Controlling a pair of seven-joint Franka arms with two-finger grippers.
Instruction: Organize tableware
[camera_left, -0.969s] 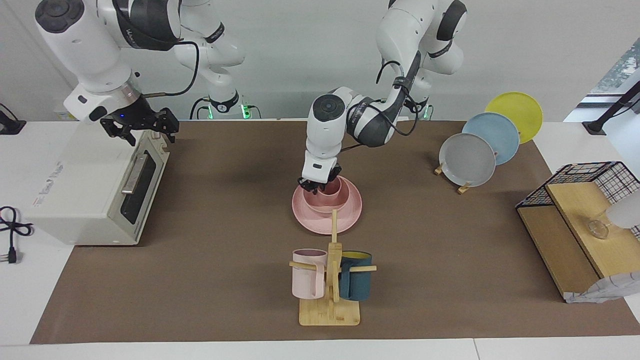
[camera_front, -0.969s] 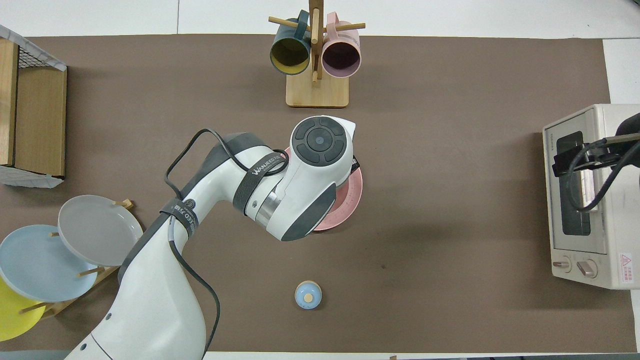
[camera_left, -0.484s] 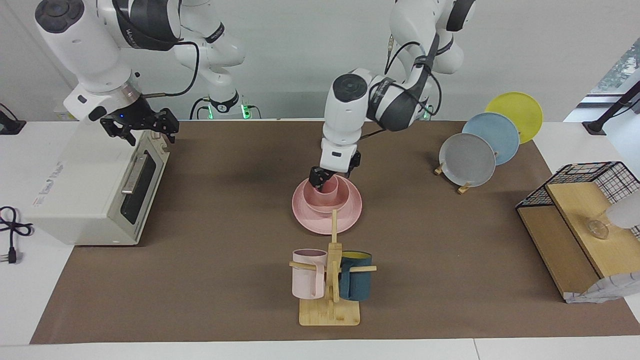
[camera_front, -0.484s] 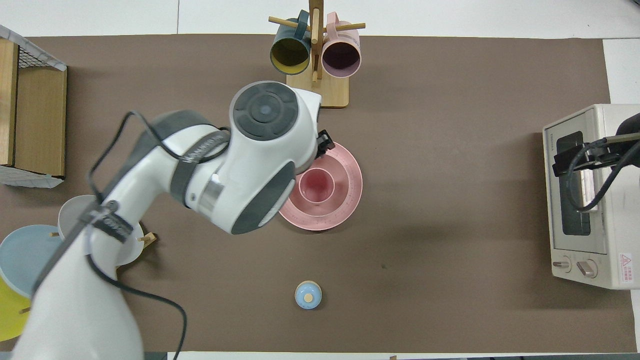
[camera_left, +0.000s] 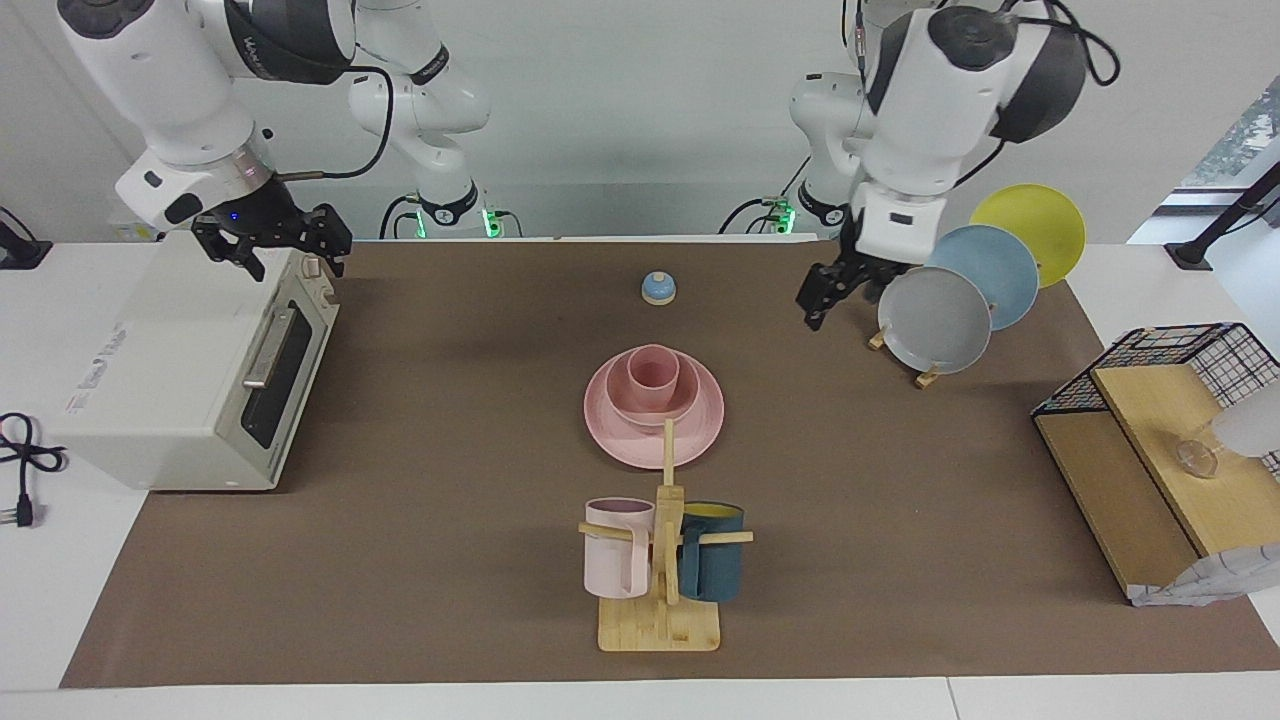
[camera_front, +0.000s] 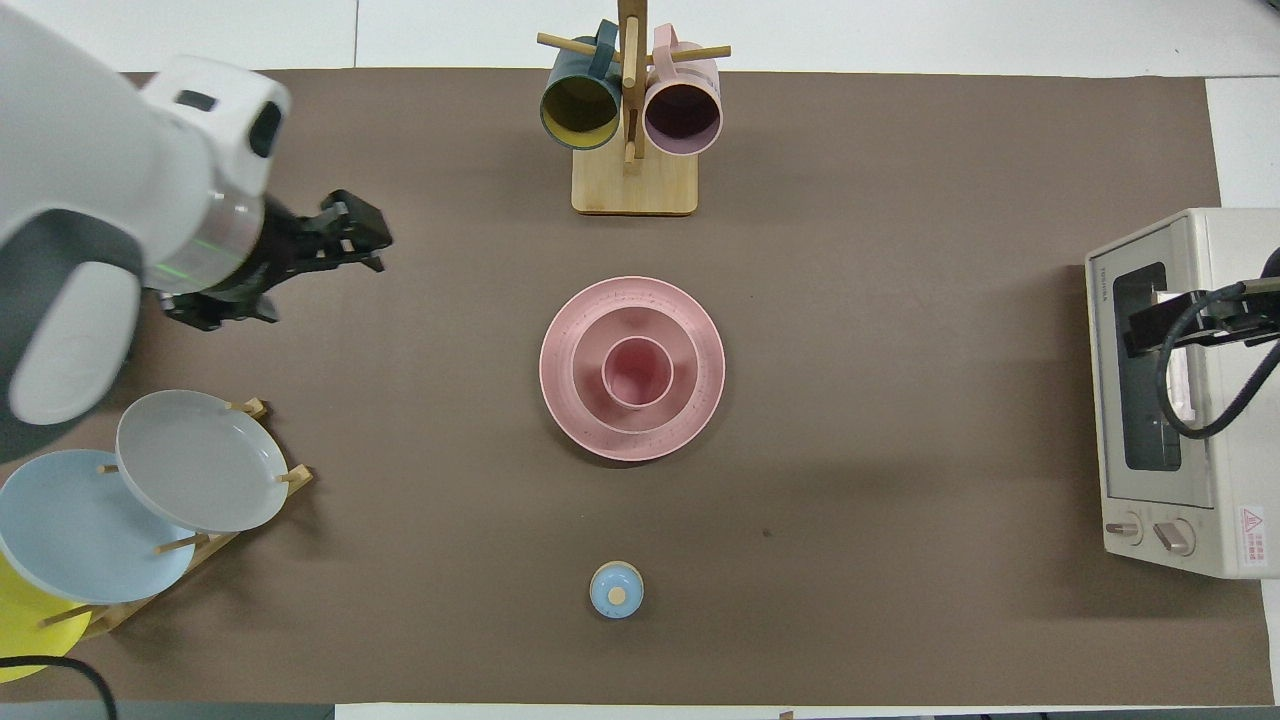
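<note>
Brown mat (camera_left: 450, 420) is covering the surface; cup (camera_left: 652, 376), bowl (camera_left: 655, 400), plate (camera_left: 655, 440) sitting nested; left pincer (camera_left: 838, 290) hanging released, right pincer (camera_left: 272, 243) open and empty.

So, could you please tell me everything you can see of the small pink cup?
The pink cup is small, matte, handleless and slightly tapered, standing upright with its mouth open and nothing visible inside. It sits in the middle of the pink bowl, which rests on the pink plate at the centre of the brown mat. No gripper touches it.
</note>
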